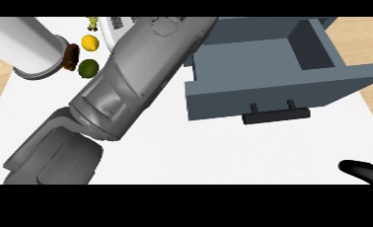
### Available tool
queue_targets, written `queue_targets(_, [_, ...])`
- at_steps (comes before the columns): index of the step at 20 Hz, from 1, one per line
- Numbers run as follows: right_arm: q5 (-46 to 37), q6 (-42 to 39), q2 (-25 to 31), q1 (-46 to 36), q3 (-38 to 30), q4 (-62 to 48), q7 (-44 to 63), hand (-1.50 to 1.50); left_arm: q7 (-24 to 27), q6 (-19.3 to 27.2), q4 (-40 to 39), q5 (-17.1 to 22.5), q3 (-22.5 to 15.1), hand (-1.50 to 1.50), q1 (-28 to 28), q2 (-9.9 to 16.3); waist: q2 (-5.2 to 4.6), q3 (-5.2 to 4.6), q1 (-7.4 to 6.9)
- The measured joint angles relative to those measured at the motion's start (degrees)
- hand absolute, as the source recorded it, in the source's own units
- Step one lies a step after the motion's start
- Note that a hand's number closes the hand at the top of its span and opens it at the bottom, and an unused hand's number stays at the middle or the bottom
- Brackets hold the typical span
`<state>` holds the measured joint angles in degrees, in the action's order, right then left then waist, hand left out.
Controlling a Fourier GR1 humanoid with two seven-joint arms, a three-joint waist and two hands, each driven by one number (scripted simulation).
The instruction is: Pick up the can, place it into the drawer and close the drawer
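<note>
My left arm (138,78) reaches far past the open drawer (270,73); can't tell what that hand holds. Right hand (358,169) barely shows. I'd go slow, clearing the drawer wall.

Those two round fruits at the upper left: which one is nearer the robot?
The green fruit; it lies below the yellow fruit in the head view, so closer to the robot.

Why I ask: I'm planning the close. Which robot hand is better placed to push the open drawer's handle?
Probably the right. The right robot hand shows at the lower right, below the drawer and its handle. The left forearm stretches up across the counter's left side, its hand out of view.
</note>
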<state>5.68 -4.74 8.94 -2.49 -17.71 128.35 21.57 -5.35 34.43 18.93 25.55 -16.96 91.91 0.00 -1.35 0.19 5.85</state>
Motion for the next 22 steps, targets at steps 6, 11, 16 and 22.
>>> queue_targets(6, [-4.00, -0.97, 1.78, -1.90, 1.96, -0.96, -2.25, -1.50, 0.77, 2.63, -0.62, 2.29, -1.50, -1.50, 1.07, 0.01, -0.26, 0.03, 0.44])
queue_targets(11, [-8.94, -2.59, 4.58, -3.58, 3.91, -1.67, -5.22, -1.50, 2.34, 3.49, -0.87, 4.89, -0.91, -1.50, 0.68, 0.00, -0.40, -0.01, 0.13])
queue_targets(16, [-16.95, -3.19, 7.58, -6.53, 7.12, -5.84, -8.47, -1.50, 3.46, 3.17, -0.93, 7.41, 0.18, -1.50, 1.54, 0.00, -0.63, -0.03, -0.64])
queue_targets(22, [-29.60, -1.77, 9.56, -8.90, 13.43, -11.44, -12.46, -1.50, 5.51, 3.00, -1.25, 9.10, 0.38, -1.50, 1.22, 0.00, -0.38, -0.05, -1.97])
